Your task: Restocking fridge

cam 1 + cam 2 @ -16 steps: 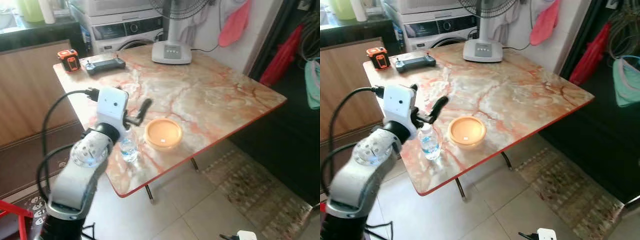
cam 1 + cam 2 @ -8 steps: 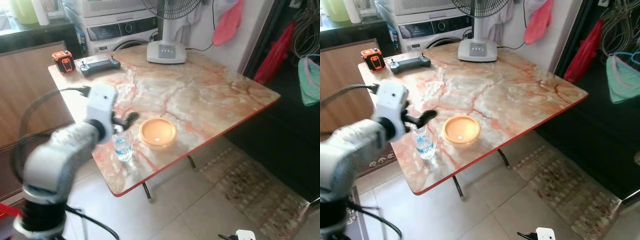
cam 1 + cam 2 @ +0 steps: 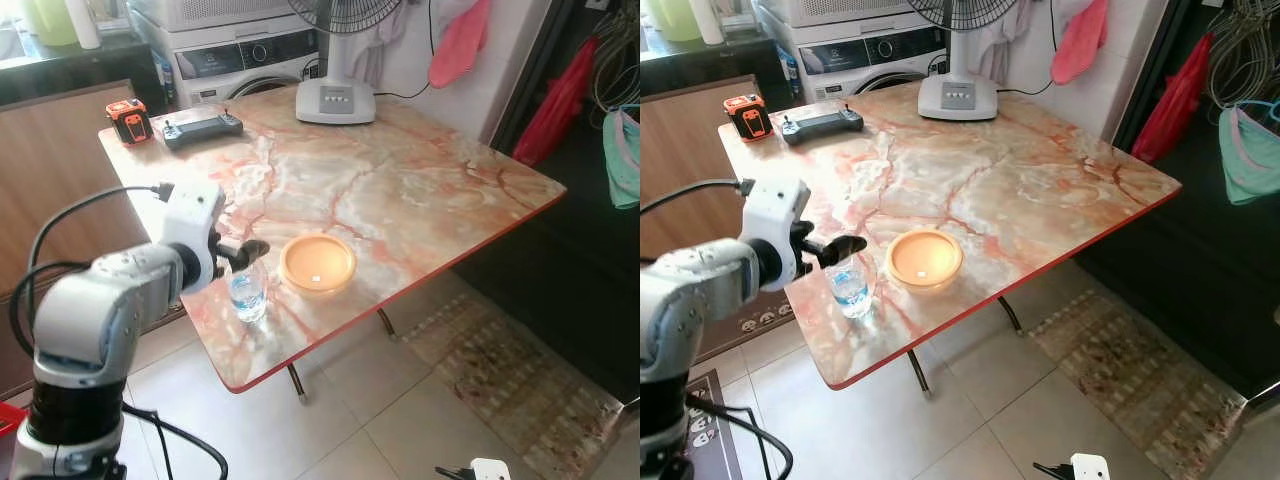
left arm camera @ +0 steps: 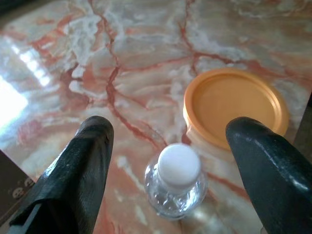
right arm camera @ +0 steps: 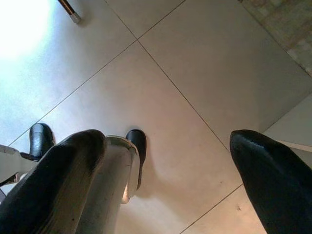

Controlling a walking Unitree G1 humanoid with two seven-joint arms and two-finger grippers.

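Small clear plastic water bottle (image 3: 247, 294), white screw cap, blue label band, stood upright near front-left edge of table. Partly filled with water. Shallow round orange plastic lidded container (image 3: 317, 264) sat flat just beside it, not touching.

Glossy marble-look table (image 3: 420, 190), clear plastic bottle (image 3: 247, 292), matt orange lid (image 3: 317, 264).

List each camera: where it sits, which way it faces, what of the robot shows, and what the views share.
Left eye and right eye views: on the head, looking down at the marble-patterned table; the silver left arm shows.
Left wrist view: above the left tool, open astride the small clear water bottle with a white cap, beside the round orange dish.
Right wrist view: faces grey floor tiles past the open right tool.
Shared: bottle, dish and table.
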